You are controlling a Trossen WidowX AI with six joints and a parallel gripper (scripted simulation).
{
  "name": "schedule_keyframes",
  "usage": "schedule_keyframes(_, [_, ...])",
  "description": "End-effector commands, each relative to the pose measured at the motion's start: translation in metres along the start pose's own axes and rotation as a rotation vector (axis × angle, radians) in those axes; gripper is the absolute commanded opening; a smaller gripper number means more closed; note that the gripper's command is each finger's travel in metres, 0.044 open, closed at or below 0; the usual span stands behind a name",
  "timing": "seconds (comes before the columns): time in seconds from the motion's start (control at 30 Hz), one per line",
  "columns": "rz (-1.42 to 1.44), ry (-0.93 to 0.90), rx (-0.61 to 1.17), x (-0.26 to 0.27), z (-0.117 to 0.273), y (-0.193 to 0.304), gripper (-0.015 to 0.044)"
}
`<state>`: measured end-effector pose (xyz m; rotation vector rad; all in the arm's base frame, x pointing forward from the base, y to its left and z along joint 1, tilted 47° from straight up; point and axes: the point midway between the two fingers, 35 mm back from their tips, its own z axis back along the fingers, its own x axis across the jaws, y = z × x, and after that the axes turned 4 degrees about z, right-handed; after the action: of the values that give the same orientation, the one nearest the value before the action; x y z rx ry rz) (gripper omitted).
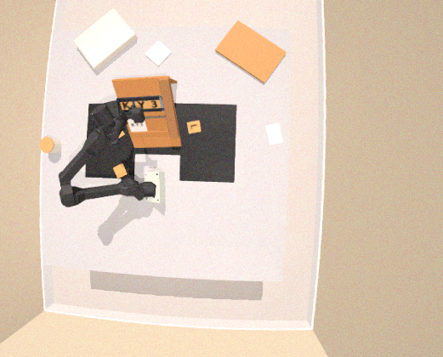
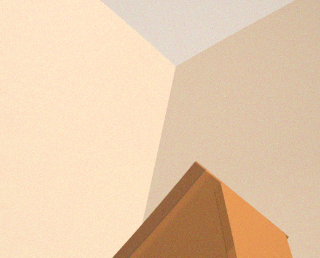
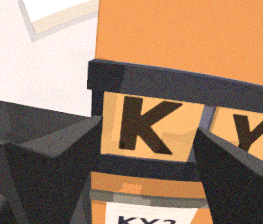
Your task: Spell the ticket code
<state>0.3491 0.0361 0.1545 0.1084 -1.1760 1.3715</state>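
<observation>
The orange board [image 1: 150,140] [image 2: 258,215] [image 3: 192,40] carries a dark letter rail [image 3: 182,86] and a white ticket [image 1: 139,125] [image 3: 132,212] reading KY3. In the rail, left to right, are the K tile [image 1: 126,105] [image 3: 149,125], the Y tile [image 1: 140,104] [image 3: 224,125] and the 3 tile [image 1: 154,104]. All read upright. My gripper [image 3: 150,128] is shut on the K tile, one finger at each side. The K tile lies between the rail's bars at its left end; a narrow gap separates it from the Y tile.
One loose tile [image 1: 194,127] lies right of the board; another [image 1: 120,171] lies near the arm's base [image 1: 154,197], and a third [image 1: 122,134] is partly hidden under the arm. A cream box [image 1: 104,40], an orange slab [image 1: 251,51] and an orange-topped cylinder [image 1: 47,144] stand farther out.
</observation>
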Motion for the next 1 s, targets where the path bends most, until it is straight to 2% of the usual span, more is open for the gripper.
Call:
schedule_keyframes(0.0, [0.002, -0.003, 0.003, 0.0, 0.004, 0.0, 0.0289])
schedule_keyframes(0.97, [0.001, -0.002, 0.005, -0.005, 0.03, 0.003, 0.0295])
